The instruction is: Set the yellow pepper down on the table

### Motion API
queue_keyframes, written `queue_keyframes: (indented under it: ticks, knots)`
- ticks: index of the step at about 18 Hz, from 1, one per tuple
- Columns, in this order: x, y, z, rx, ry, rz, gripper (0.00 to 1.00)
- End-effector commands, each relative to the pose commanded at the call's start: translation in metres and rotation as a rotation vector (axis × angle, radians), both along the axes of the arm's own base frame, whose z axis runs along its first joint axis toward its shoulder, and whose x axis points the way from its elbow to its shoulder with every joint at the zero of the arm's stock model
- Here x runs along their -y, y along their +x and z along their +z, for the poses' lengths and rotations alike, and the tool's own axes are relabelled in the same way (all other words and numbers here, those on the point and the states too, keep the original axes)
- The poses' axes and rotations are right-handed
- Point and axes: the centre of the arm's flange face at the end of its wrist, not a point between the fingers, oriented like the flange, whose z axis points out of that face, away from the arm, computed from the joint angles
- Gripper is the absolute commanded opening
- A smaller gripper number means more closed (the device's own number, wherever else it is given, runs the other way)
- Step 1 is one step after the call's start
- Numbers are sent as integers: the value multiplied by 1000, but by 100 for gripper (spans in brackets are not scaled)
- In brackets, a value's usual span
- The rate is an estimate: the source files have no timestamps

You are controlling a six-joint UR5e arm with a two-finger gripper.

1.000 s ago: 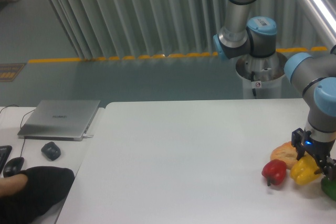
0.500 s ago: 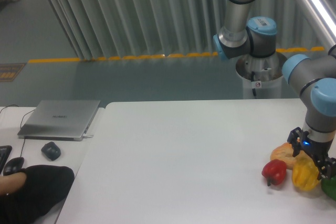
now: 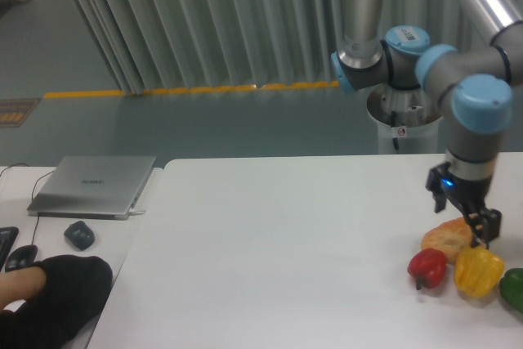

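Gripper (image 3: 472, 220) hangs over the right end of the surface (image 3: 278, 243), fingers apart with nothing between them, tips pointing down. It sits above and just behind the bread piece (image 3: 446, 238), clear of the yellow pepper (image 3: 478, 271) below it. Small blue light glows on the wrist above the gripper.

Yellow pepper rests on the surface near the right front corner, free of the gripper, roughly upright with lobes showing. Red pepper (image 3: 427, 268) lies just to its left, touching or nearly touching; can't tell which. Bread piece is just behind both, between them, close against the yellow pepper's top edge. Green pepper (image 3: 512, 288) sits right of the yellow one, cut off by the frame edge.

Arm (image 3: 474, 120) comes down from upper right, grey links with blue joint caps, its base pedestal (image 3: 406, 124) behind the surface's far edge.

Left side: smaller desk (image 3: 49, 226) butts against the surface. Closed silver laptop (image 3: 94, 186) lies on it, dark mouse (image 3: 79, 234) in front of the laptop, second dark mouse (image 3: 20, 258) at the left edge beside a keyboard corner. Black-sleeved arm (image 3: 53, 300) with a bit of bare hand (image 3: 20, 285) rests at the bottom left corner.

Background: grey slatted wall (image 3: 204, 22), floor with a yellow dashed line (image 3: 188, 89).
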Motion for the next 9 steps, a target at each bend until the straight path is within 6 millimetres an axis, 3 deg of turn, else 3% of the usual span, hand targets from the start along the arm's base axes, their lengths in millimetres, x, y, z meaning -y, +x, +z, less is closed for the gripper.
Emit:
queue_keyframes:
  ticks: [2,4,9]
  knots:
    - [9,8,18,26,-54,-121,100]
    - [18,12,17,30,-177,-325,100]
    - [6,37,25,17,-172,-378,100]
